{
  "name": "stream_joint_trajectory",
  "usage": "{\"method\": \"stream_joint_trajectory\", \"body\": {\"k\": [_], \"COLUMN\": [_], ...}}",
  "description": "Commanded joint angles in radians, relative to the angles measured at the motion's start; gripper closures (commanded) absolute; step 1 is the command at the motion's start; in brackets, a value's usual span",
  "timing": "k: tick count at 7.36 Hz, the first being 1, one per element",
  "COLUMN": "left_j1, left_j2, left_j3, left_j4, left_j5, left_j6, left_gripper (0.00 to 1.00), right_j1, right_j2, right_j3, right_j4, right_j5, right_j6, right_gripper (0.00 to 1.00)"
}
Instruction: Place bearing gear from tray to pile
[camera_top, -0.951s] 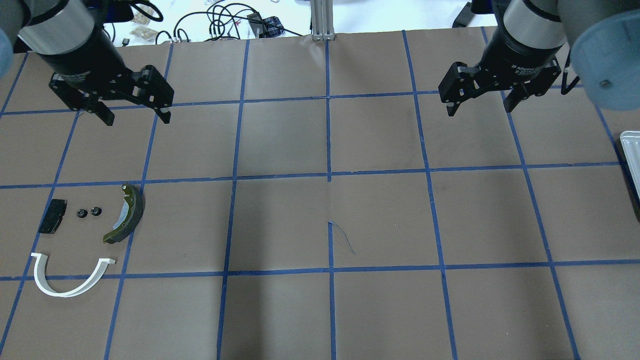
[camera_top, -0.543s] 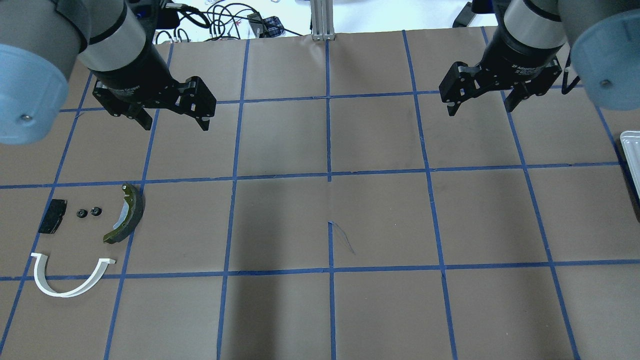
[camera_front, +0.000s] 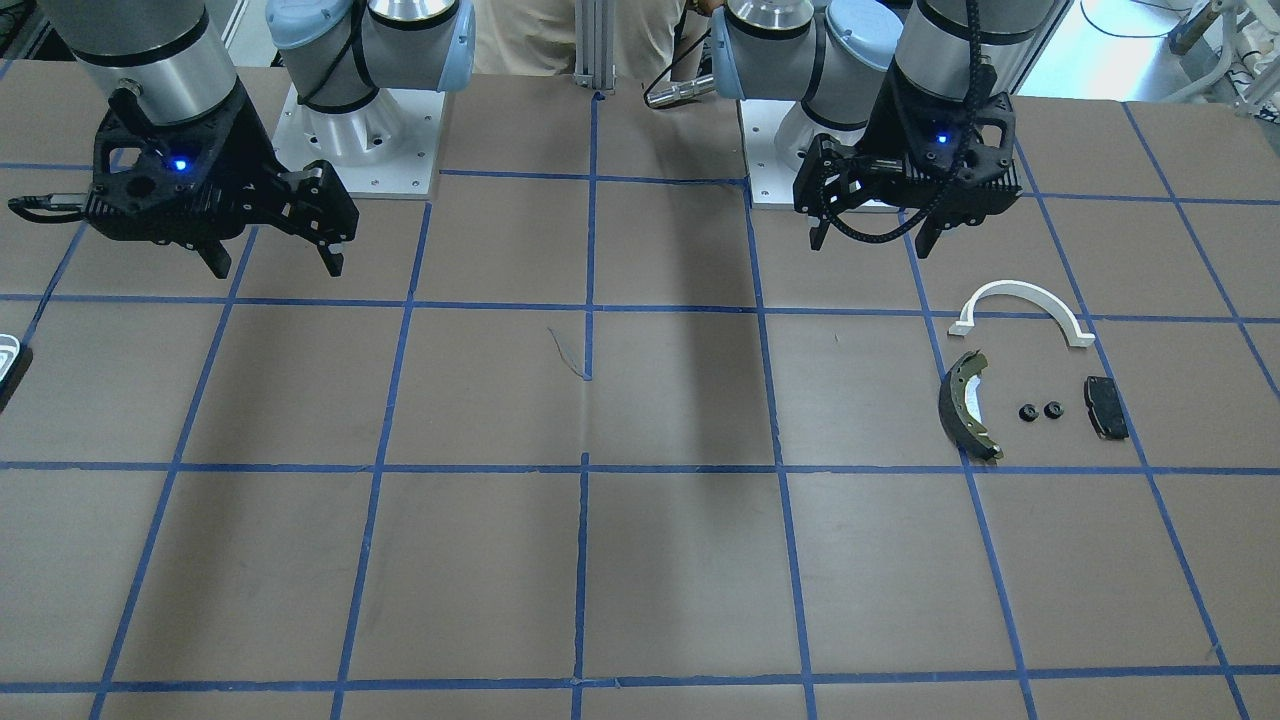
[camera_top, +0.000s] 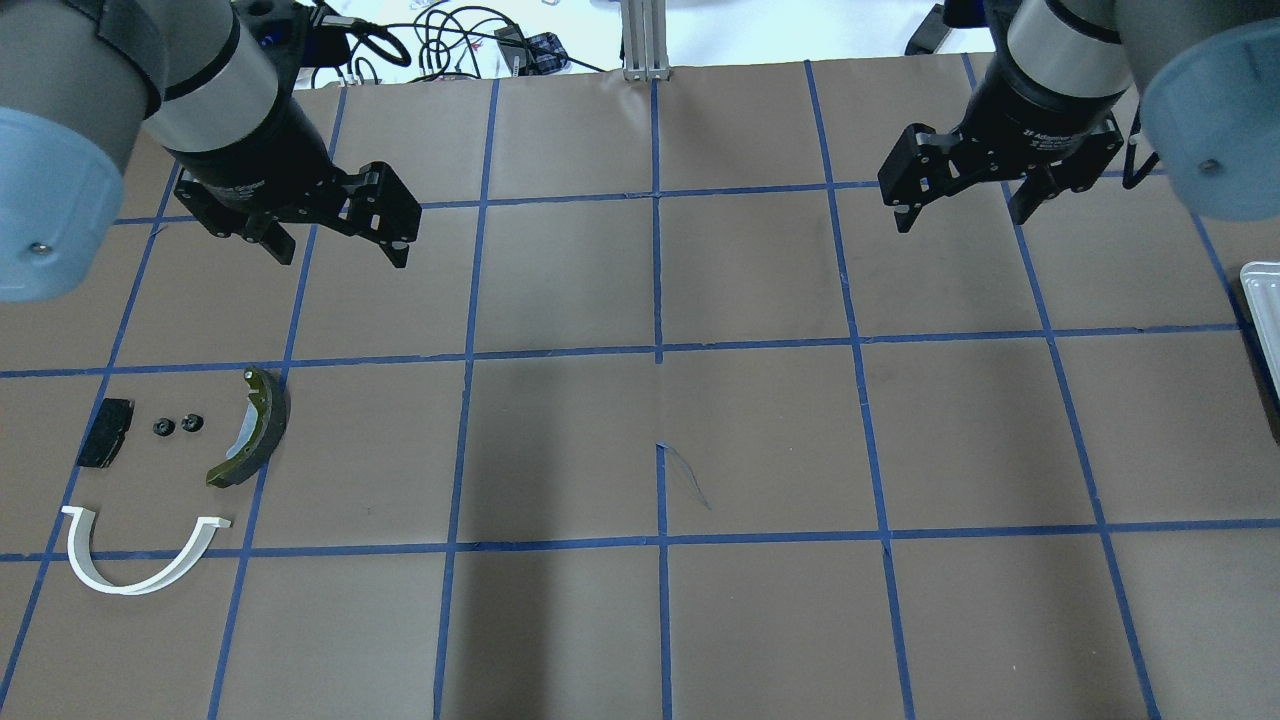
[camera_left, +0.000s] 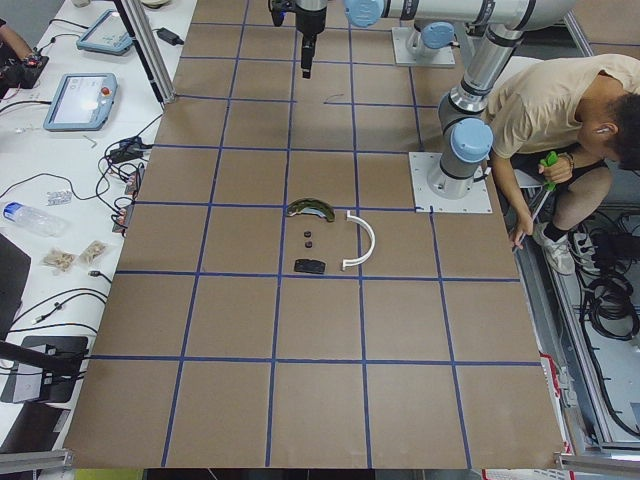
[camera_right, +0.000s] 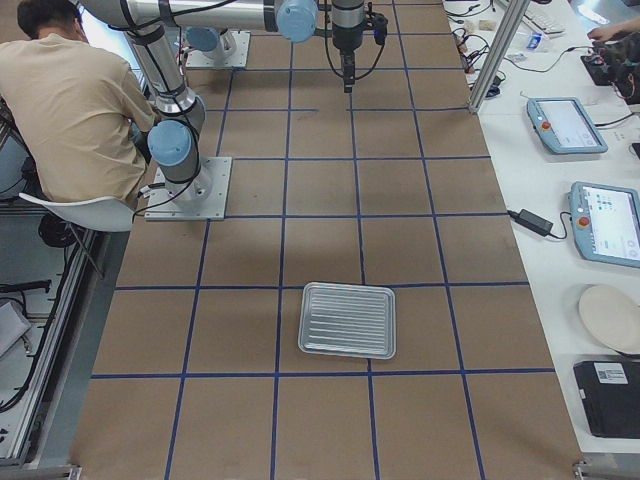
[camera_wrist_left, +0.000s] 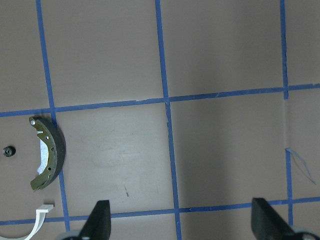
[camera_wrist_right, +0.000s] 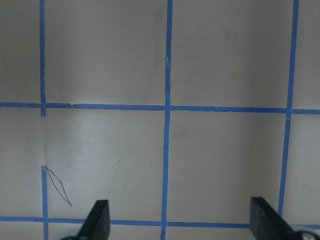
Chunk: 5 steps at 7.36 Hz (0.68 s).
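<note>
"2F Adaptive" on right gripper (camera_top: 960, 218)

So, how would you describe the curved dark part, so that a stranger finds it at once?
On the brown table with blue tape lines, find the small group of parts on the robot's left side. The curved part lies at the group's edge nearest the table's middle. Only it is a dark crescent with an olive band.

Silver arm tubes (camera_front: 150, 45), pale-blue joint caps (camera_front: 300, 25); left gripper (camera_front: 871, 238), right gripper (camera_front: 277, 267) matte black, blue LEDs (camera_front: 180, 163) lit; black cable (camera_front: 978, 75) draped over left gripper.
</note>
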Motion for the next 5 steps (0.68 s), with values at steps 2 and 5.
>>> {"method": "stream_joint_trajectory", "body": {"k": [2,5], "left_j1": [0.003,0.004], "left_j2": [0.007,0.009], "left_j3": [-0.008,-0.012], "left_j4": [-0.006,-0.006], "left_j5": [-0.005,-0.005], "left_j6": [0.002,0.004], "left_gripper": [0.0,0.0], "right_j1": [0.0,0.0], "right_j2": [0.0,0.0], "right_j3": [0.0,0.0], "right_j4": [0.0,0.0], "right_j5": [0.0,-0.002], "right_j6": [-0.001,-0.001], "right_gripper": [0.0,0.0]}}
